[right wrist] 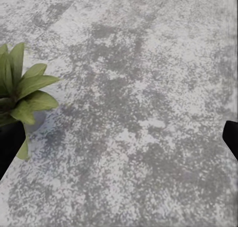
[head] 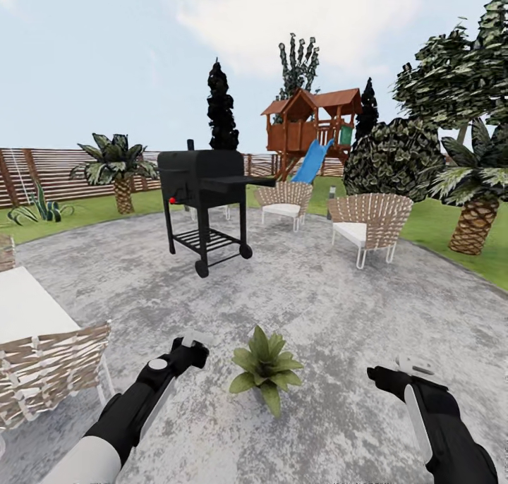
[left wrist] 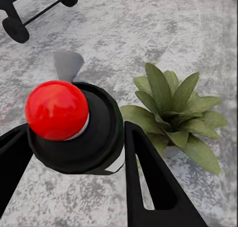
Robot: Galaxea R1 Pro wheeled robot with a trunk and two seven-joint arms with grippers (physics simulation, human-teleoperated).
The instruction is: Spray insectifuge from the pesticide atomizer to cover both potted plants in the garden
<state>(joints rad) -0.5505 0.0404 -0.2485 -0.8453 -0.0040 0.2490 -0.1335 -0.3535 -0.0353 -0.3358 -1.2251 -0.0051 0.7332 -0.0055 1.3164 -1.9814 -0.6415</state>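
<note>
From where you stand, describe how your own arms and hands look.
Both arms are glossy black with rounded segments. The left arm turns white toward its upper end; the right arm carries a white stripe along it. The left hand and the right hand have pale tips in the head view, while the left wrist view shows flat, tapering black fingers.

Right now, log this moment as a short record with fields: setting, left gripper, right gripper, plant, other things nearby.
setting: round grey patio with lawn and a slat fence behind
left gripper: shut on the spray bottle, beside the plant
right gripper: open, holding nothing, over bare paving
plant: potted plant on the paving between the two arms
nearby: black grill, wicker chairs, playhouse with blue slide
</note>
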